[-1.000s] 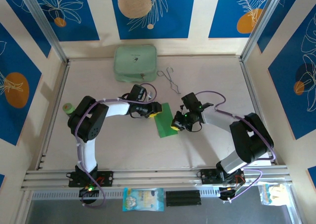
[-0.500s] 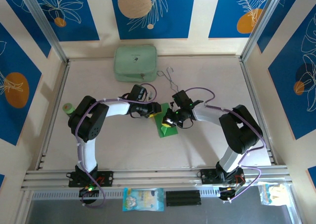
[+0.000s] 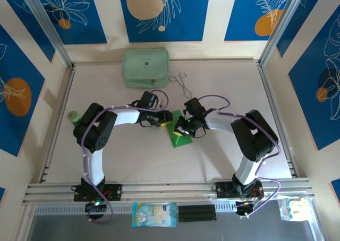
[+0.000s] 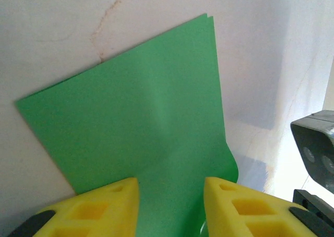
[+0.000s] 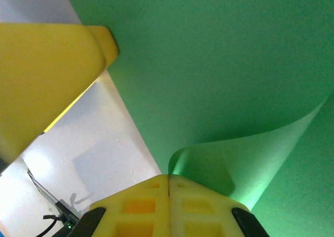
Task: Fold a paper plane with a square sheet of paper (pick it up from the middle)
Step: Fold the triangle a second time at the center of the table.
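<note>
The bright green sheet of paper [image 3: 177,137] lies mid-table, folded double with two layers showing at its far corner [image 4: 146,111]. My left gripper [image 3: 166,121] rests open at the sheet's left edge, its yellow fingers [image 4: 107,203] spread over the paper. My right gripper [image 3: 184,128] sits over the sheet's right side. In the right wrist view its jaws [image 5: 168,177] are shut tight on a corner flap of the paper [image 5: 245,153], which curls up and over the flat part. One left finger [image 5: 49,75] shows at the upper left of that view.
A pale mint case [image 3: 146,67] stands at the back of the table with thin wire tongs [image 3: 183,85] to its right. A small green roll [image 3: 73,115] lies at the left edge. A packet [image 3: 154,214] lies in front of the near rail.
My right gripper has moved left from the sheet's right edge onto the paper, folding the lifted flap over; the sheet still looks oblong from above. The left gripper has stayed put.
</note>
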